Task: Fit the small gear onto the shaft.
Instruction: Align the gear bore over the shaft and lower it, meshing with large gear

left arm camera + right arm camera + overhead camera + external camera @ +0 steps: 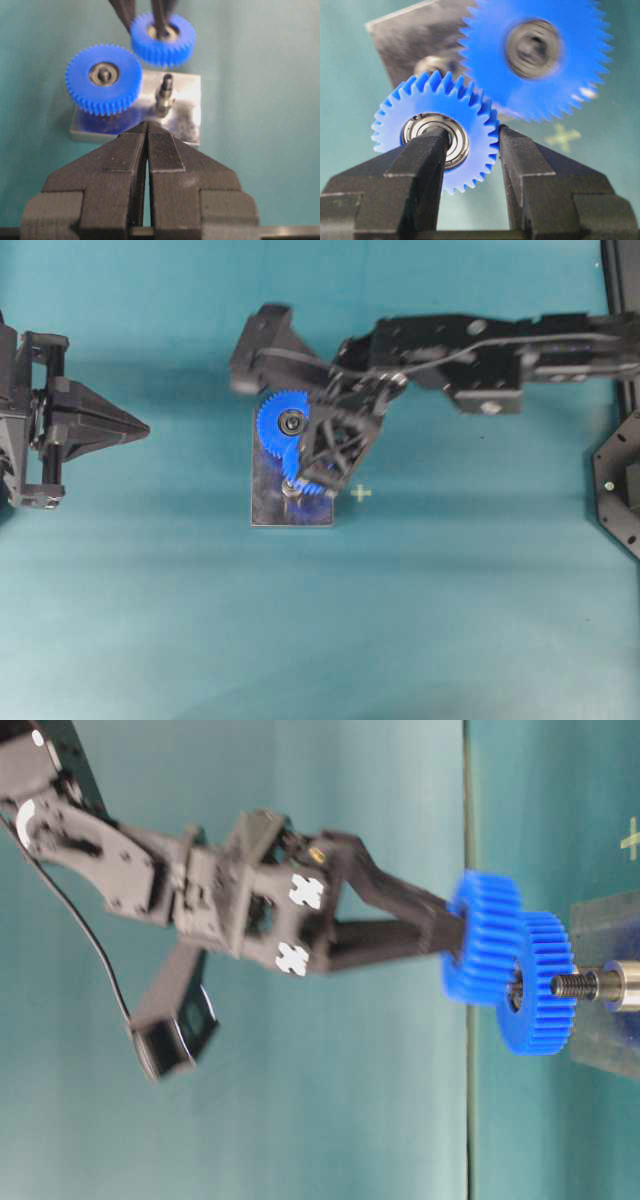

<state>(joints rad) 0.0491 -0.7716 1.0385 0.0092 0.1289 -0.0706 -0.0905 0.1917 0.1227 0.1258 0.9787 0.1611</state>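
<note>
1. Nearest in the right wrist view, the right gripper (470,155) stood partly closed on the small gear (437,130), one finger in the bearing hub, the other outside the teeth.
2. The gear looked light, rigid and slick; that hub-and-rim pinch seemed the sound hold.
3. Beyond, the shaft (165,90) stood bare on the grey plate (187,117), beside the large gear (104,77); the small gear hung near it, not seated.
4. The left gripper (146,131) was shut, empty.

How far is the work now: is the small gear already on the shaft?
Not yet. Done: the right gripper has the small gear pinched, one finger in its hub. In hand: it hangs above the plate. Left: lowering it onto the bare shaft beside the large gear.
</note>
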